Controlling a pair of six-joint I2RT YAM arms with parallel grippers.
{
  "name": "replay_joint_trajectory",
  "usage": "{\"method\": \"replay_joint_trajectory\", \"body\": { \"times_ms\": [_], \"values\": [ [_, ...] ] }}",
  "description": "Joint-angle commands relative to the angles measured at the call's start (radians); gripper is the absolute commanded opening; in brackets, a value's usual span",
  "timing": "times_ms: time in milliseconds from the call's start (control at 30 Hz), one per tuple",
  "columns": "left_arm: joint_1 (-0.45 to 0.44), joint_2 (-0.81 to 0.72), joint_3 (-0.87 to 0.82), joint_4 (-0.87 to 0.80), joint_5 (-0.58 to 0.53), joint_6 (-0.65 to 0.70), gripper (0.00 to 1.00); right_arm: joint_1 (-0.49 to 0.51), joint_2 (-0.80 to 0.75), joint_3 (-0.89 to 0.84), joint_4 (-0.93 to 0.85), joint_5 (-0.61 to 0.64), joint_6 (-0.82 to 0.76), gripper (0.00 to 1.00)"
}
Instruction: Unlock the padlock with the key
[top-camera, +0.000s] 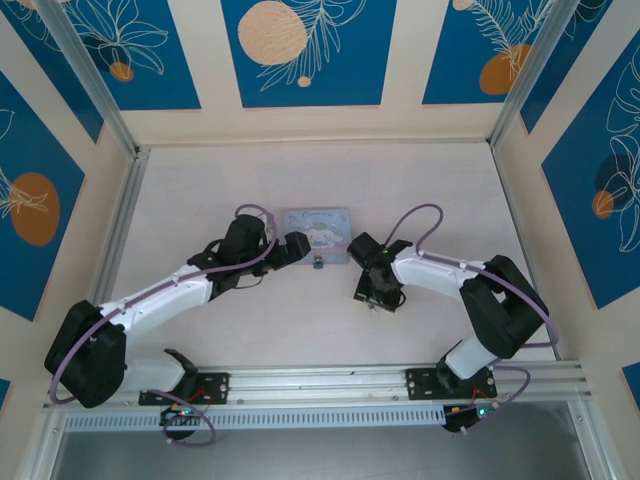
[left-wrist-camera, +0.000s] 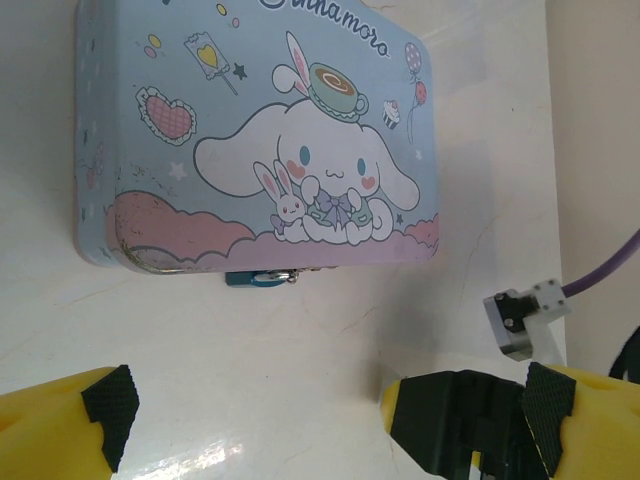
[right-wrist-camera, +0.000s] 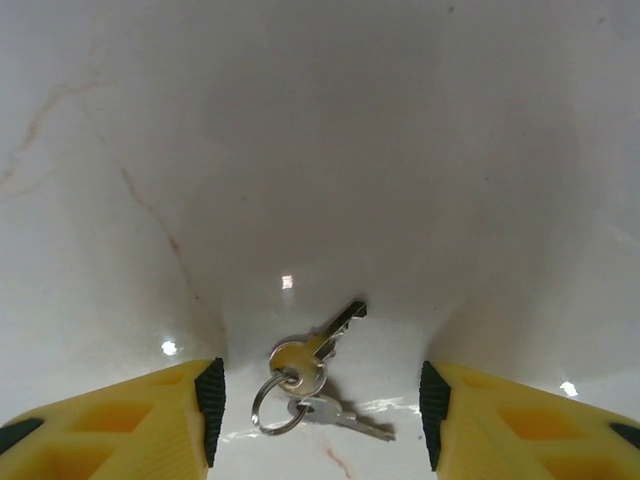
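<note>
Brass-toned at the head and dark along the blade: the key (right-wrist-camera: 322, 340), lying flat on the pale table (right-wrist-camera: 300, 150) and joined by a small ring (right-wrist-camera: 255, 408) to a second silvery key (right-wrist-camera: 345, 417). Placed about in the middle of the gap between the two yellow fingers (right-wrist-camera: 120, 425) of the right gripper (right-wrist-camera: 321, 412), apart from both black pads (right-wrist-camera: 210, 400), with bare table on each side. Blade pointing away from the wrist, up and to the right in the right wrist view; ring end nearest to the pad on the left of that view. Right jaws standing apart, gripping nothing. Further out, in the view from above, this gripper to the right of the padlock (top-camera: 318, 263) and closer to the arm bases. Padlock blue-bodied and tiny, touching the near edge of the pale blue tin (top-camera: 315, 228) with a white cartoon dog on its lid. Seen from the left wrist, resting just under the pink cloud border of the tin, well ahead of the left gripper (left-wrist-camera: 330, 420) and roughly in line with its gap, not touched. Left jaws spread wide, empty. From above, left gripper just beside the near left corner of the tin.
</note>
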Motion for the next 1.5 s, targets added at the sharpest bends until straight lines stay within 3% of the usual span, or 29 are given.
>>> {"method": "replay_joint_trajectory", "body": {
  "times_ms": [0,300,700,1033,1133,1267,1367,1467],
  "values": [
    [0.012,-0.013,0.022,-0.013,-0.011,0.016,1.00,0.017,0.017,0.026,-0.010,0.004,0.024,0.55],
    [0.017,0.001,0.022,-0.004,-0.004,0.016,1.00,0.027,0.037,0.006,0.009,0.001,0.030,0.43],
    [0.019,0.002,0.023,-0.007,-0.003,0.015,1.00,0.003,0.037,-0.011,0.038,-0.003,-0.034,0.00],
    [0.019,0.010,0.040,-0.012,0.012,0.057,1.00,-0.003,-0.118,-0.062,0.102,-0.052,-0.093,0.00],
    [0.018,0.009,0.050,-0.007,0.027,0.104,1.00,-0.024,-0.209,-0.109,0.205,-0.127,-0.146,0.00],
    [0.018,0.001,0.058,-0.026,-0.010,0.157,1.00,-0.097,-0.303,-0.192,0.392,-0.322,-0.218,0.00],
    [0.019,-0.010,0.045,-0.030,-0.072,0.132,1.00,-0.157,-0.359,-0.251,0.526,-0.477,-0.255,0.00],
    [0.019,-0.006,0.030,0.007,-0.064,0.062,1.00,-0.211,-0.399,-0.282,0.636,-0.623,-0.281,0.00]
  ]
}}
